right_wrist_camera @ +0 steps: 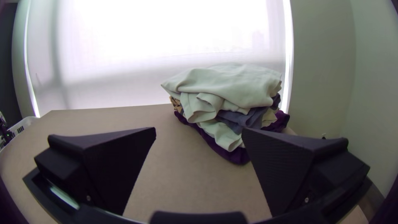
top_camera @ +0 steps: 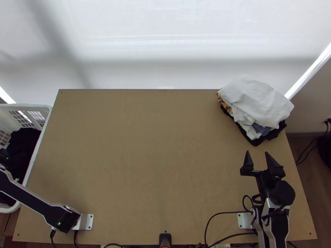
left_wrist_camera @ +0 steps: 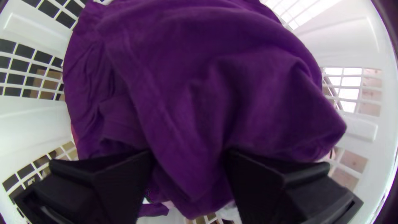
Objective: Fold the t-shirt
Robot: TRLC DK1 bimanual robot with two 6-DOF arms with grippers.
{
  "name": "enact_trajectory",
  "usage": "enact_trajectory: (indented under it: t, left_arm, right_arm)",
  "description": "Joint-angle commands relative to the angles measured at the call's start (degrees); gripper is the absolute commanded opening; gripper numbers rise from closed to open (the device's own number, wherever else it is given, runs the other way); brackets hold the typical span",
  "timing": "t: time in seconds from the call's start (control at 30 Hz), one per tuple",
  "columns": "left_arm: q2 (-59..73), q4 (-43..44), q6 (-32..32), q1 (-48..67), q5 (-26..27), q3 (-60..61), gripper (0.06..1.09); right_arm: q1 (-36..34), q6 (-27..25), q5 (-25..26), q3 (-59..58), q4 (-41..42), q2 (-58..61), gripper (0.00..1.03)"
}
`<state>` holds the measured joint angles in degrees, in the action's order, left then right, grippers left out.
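Down inside the white basket [top_camera: 25, 106] with the left gripper [left_wrist_camera: 188, 157], clamped on bunched purple cloth [left_wrist_camera: 207, 83]! Across the table [top_camera: 145, 144] from the basket to the right gripper [top_camera: 257, 153], wide open, empty. Likewise well apart from the basket: stacked clothes [top_camera: 256, 101].

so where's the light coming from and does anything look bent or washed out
top view: backlight through the white blind, shadow band slanting down its left part; right wrist view: blind glares almost pure white behind the clothes stack; left wrist view: fisheye bows the laundry basket's sides, bright light through its grid
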<state>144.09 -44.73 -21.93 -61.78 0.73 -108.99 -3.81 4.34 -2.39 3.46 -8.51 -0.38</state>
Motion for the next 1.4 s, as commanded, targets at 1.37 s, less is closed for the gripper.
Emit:
enact_trajectory:
  t: [1.37]
  left_arm:
    - [-68.59,8.17,28.61,58.44,-0.29,15.74,0.09]
  right_arm:
    - [-0.05,0.76,-0.07,0.05,-1.15,0.21,0.98]
